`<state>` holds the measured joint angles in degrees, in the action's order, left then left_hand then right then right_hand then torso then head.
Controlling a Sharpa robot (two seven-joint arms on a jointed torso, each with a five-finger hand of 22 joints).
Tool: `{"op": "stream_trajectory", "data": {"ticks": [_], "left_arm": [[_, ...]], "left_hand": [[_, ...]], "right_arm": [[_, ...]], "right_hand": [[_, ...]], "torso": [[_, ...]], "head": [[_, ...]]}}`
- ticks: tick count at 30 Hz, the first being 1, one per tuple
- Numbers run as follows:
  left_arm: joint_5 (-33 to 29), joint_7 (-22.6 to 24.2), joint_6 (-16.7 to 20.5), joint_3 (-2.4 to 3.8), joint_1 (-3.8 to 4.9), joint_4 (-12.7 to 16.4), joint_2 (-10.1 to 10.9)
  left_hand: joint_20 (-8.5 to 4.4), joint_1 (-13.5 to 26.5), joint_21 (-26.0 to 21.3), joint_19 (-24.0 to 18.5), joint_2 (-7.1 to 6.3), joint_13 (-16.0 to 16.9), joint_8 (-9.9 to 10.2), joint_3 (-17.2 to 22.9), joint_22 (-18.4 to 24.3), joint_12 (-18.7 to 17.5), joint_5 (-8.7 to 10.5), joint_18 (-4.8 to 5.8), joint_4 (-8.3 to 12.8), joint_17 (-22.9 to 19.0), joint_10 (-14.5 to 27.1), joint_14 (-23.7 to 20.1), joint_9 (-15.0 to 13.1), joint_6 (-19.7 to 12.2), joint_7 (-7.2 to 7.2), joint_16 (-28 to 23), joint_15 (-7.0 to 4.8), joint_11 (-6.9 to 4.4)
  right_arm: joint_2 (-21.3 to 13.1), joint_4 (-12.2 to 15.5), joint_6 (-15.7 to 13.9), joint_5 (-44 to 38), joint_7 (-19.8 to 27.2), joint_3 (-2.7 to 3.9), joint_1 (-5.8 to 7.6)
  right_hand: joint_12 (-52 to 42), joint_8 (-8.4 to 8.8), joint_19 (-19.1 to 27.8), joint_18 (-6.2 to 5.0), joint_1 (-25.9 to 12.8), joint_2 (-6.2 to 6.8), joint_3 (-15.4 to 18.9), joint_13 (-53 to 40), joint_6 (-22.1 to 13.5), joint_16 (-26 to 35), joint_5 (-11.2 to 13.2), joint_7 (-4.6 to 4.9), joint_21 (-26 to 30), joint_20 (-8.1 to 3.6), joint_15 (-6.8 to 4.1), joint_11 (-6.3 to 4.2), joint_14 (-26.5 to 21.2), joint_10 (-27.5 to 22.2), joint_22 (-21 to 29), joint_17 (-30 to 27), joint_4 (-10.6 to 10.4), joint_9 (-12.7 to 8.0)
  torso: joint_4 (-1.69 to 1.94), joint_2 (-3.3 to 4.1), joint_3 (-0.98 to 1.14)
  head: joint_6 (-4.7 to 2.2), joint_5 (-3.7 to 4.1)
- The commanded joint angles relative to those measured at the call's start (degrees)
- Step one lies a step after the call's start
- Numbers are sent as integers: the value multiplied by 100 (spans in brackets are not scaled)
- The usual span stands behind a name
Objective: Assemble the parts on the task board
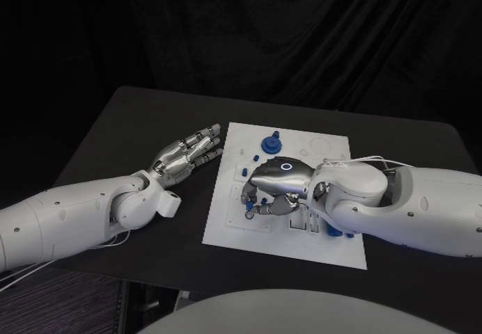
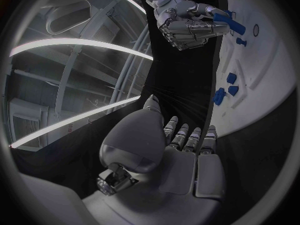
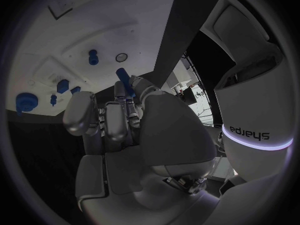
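Hovering over the task board (image 1: 331, 247), your right hand (image 1: 273, 186) pinches a blue part (image 3: 124, 80) in curled fingers; your left hand (image 1: 188, 154) is raised, fingers extended, holding nothing, just beside the board.

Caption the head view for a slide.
Right hand holds a blue part over the task board; left hand hovers open beside it.

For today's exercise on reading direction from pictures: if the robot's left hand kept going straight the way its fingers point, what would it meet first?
Probably the task board: the left hand hovers open beside its near edge, fingers aimed toward it; the hand is raised above the table.
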<state>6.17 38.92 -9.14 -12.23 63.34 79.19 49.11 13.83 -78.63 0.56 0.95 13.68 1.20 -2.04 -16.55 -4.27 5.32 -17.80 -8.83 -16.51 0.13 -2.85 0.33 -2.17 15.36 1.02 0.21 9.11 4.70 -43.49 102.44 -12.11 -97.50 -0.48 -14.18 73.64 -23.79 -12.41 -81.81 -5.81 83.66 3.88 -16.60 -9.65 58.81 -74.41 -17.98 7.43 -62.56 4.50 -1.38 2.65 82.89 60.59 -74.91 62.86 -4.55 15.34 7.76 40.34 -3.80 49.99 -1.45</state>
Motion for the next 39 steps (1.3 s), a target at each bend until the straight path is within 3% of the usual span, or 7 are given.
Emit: {"op": "stream_trajectory", "data": {"ticks": [1, 12, 19, 39], "left_arm": [[-27, 106, -87, 5, -8, 0, -14], [-27, 101, -103, 5, -15, -13, -22], [-27, 96, -114, 5, -28, -29, -28], [-27, 72, -144, 5, -69, -69, -43]], "left_hand": [[47, -48, 31, 12, 1, -3, -4, 22, 8, -2, -16, -14, -1, -6, 24, -15, 7, -39, -17, -12, 39, 23], [48, -47, 30, 11, 8, -4, -2, 24, 11, -5, -15, -13, -5, -7, 27, -16, 9, -52, -15, -13, 40, 24], [49, -47, 29, 10, 10, -4, -2, 24, 16, -7, -16, -13, -5, -7, 29, -17, 9, -52, -14, -13, 40, 24], [49, -48, 28, 9, 16, -5, 1, 27, 20, -11, -18, -12, -6, -8, 33, -19, 11, -63, -13, -14, 42, 25]], "right_arm": [[2, -16, 105, -153, 44, 3, -27], [18, -90, 60, -157, 79, 3, -136], [30, -108, -13, -157, 116, 3, -212], [103, -251, -69, -157, 135, 3, -307]], "right_hand": [[42, -289, -29, 81, 25, -60, 8, 10, 81, -17, -27, -115, -9, 2, 0, 35, 29, -11, -848, -1, 34, 840], [42, -289, -29, 81, 25, -60, 8, 10, 81, -17, -27, -115, -9, 2, 0, 35, 29, -11, -848, -1, 34, 840], [48, -288, -31, 82, 27, -62, 4, 10, 77, -22, -31, -112, -19, 3, 1, 36, 30, -5, -850, 7, 40, 848], [60, -284, -23, 78, 30, -62, -1, 12, 67, -15, -32, -107, 0, 4, 3, 39, 25, 3, -845, -6, 51, 860]], "torso": [[3, -1, 1], [-12, -5, 1], [-3, -1, 0], [-7, -2, -4]], "head": [[1, 11], [1, -4], [1, -8], [1, -8]]}}
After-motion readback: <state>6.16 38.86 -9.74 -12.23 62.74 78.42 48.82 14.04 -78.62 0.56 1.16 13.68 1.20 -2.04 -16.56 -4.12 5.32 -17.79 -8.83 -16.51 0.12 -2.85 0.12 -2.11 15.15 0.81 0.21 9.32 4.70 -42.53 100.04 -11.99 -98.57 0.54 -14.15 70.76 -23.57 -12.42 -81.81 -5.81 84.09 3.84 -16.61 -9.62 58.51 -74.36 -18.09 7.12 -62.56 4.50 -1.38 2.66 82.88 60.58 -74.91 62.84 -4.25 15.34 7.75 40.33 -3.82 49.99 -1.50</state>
